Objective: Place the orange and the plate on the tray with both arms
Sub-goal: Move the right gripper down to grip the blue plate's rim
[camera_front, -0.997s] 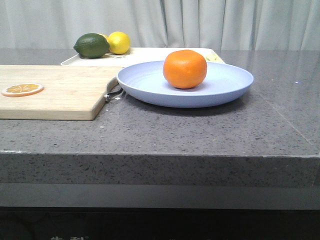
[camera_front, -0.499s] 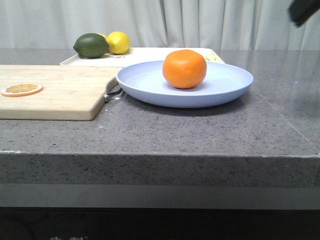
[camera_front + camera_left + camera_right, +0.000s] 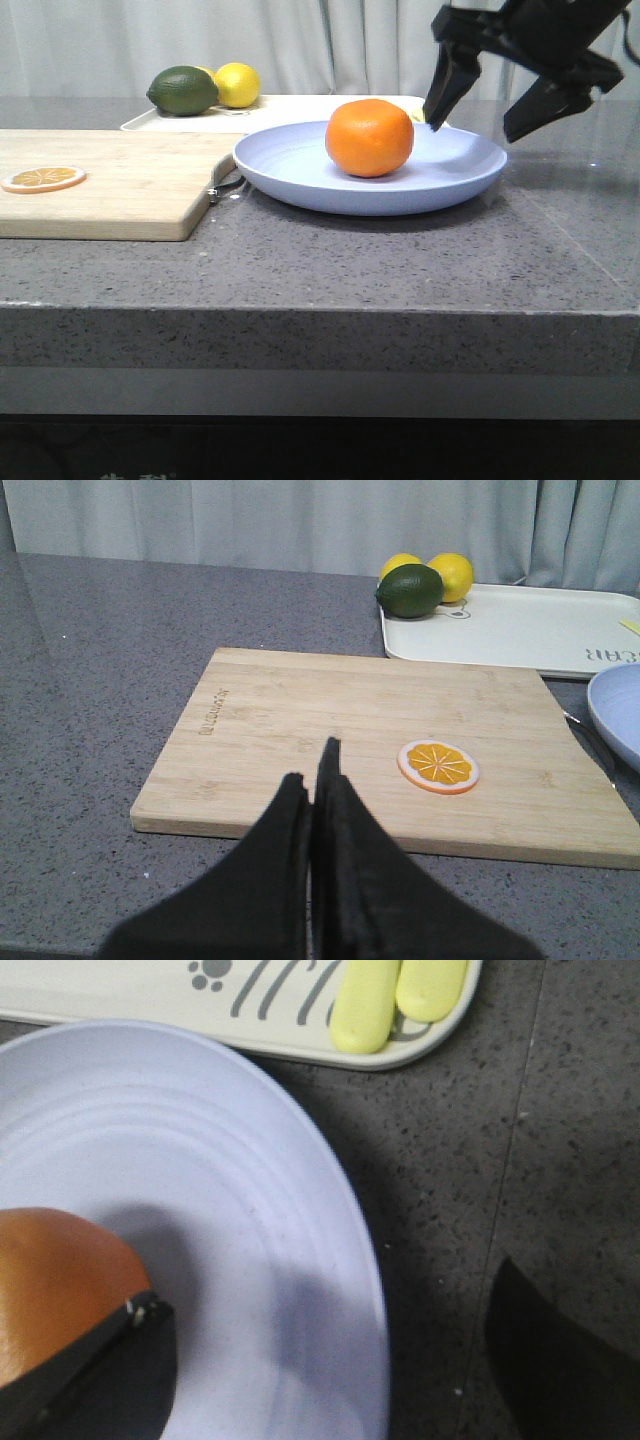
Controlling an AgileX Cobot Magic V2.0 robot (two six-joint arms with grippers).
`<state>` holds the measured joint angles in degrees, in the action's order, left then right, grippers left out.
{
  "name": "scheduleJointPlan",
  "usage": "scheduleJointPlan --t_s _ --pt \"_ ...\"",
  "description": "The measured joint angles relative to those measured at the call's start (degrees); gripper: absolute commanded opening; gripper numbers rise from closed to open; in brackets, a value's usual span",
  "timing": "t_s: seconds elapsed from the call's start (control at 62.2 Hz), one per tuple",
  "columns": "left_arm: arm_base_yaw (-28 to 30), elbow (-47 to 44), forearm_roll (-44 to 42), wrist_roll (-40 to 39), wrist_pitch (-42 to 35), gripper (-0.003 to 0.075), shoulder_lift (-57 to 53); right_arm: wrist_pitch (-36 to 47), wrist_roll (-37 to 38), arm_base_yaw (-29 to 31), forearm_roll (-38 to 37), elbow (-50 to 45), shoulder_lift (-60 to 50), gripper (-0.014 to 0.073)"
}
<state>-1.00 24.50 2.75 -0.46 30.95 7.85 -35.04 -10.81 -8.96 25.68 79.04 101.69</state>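
Above plate (image 3: 300,165) rim, right gripper (image 3: 478,115) spread, fingers downward.

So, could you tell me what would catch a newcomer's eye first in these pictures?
Most striking is the bright orange sitting on the pale blue plate in the middle of the counter. Next, the black right hand hangs open over the plate's right rim, one finger above the plate and one outside it. On the left, an orange slice is printed on the wooden cutting board.
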Motion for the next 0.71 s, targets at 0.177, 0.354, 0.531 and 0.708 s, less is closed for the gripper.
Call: scheduleJointPlan --t_s 0.177,0.354,0.531,0.708 --pt "0.0 0.0 0.0 0.0 0.0 -0.0018 0.0 -0.5 0.0 0.0 0.2 1.3 2.7 0.0596" --pt "0.0 0.0 0.0 0.0 0.0 -0.0018 0.0 -0.5 0.0 0.0 0.3 1.5 2.7 0.035" --pt "0.0 0.0 0.0 0.0 0.0 -0.0018 0.0 -0.5 0.0 0.0 0.2 1.5 2.7 0.0124" --pt "0.0 0.0 0.0 0.0 0.0 -0.0018 0.0 -0.6 0.0 0.0 -0.4 1.5 2.7 -0.0019"
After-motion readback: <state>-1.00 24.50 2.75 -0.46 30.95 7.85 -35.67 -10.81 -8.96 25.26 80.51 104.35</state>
